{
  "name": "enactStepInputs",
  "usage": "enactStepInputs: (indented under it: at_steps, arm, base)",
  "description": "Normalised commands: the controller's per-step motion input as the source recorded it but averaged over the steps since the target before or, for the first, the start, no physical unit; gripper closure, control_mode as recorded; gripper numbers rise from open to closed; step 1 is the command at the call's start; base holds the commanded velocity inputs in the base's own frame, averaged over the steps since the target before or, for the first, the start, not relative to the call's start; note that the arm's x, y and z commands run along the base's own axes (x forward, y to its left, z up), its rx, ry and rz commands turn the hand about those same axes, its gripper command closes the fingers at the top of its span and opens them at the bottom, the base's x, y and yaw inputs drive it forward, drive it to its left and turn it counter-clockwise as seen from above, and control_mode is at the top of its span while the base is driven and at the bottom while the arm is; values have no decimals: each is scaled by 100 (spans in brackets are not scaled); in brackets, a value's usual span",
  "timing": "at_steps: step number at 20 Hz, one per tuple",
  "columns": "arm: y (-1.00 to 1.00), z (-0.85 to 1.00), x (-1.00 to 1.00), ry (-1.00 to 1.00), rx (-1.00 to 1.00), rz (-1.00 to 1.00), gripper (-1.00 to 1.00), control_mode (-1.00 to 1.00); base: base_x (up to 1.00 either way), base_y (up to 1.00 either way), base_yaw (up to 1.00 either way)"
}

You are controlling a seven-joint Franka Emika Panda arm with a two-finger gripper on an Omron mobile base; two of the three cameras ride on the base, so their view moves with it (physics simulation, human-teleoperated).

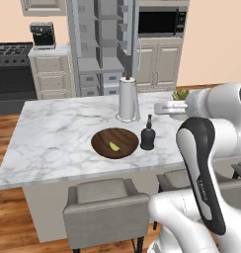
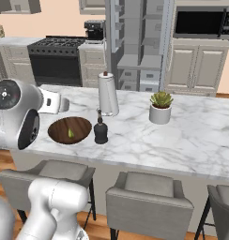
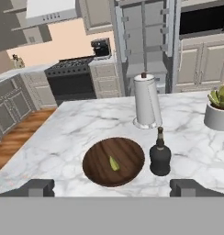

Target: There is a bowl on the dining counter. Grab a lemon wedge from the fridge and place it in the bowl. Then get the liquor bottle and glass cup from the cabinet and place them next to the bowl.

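The dark wooden bowl (image 3: 114, 161) (image 1: 115, 143) (image 2: 69, 130) rests on the white marble dining counter (image 3: 63, 133) (image 1: 58, 133). A small yellow-green lemon wedge (image 3: 114, 163) (image 1: 114, 146) lies inside it. The squat black liquor bottle (image 3: 160, 155) (image 1: 147, 134) (image 2: 101, 129) stands upright just right of the bowl, not touching it. My gripper (image 3: 114, 188) is open, its fingertips (image 3: 38, 187) wide apart with nothing between them, back from the bowl and above the counter's near side. The grey fridge (image 3: 143, 36) (image 1: 100, 44) stands open behind the counter. The glass cup is out of view.
A tall white paper-towel roll (image 3: 147, 101) (image 1: 128, 99) stands behind the bowl and bottle. A potted succulent (image 3: 219, 110) (image 2: 160, 108) sits on the right. Grey stools (image 1: 105, 207) line the near side. Stove (image 3: 70, 80), coffee machine (image 1: 42, 34) and cream cabinets (image 2: 196, 68) lie beyond.
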Motion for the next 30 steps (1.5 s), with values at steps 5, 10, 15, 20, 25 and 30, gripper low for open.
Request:
enactStepInputs:
  at_steps: [5,10,15,20,25,30]
  arm:
    - [-36,-4,-67,0,0,-10,-100,-100]
    - [-5,-1,-12,0,0,-7,-100,-100]
    - [1,-3,-19,-1,0,-1,-100,-100]
    - [0,0,0,0,0,0,-100,100]
    - [0,0,0,0,0,0,-100,100]
    - [0,0,0,0,0,0,-100,100]
  base:
    - [0,0,0]
    - [0,0,0]
    - [0,0,0]
    - [-91,35,-9]
    - [-74,89,-4]
    - [-18,100,0]
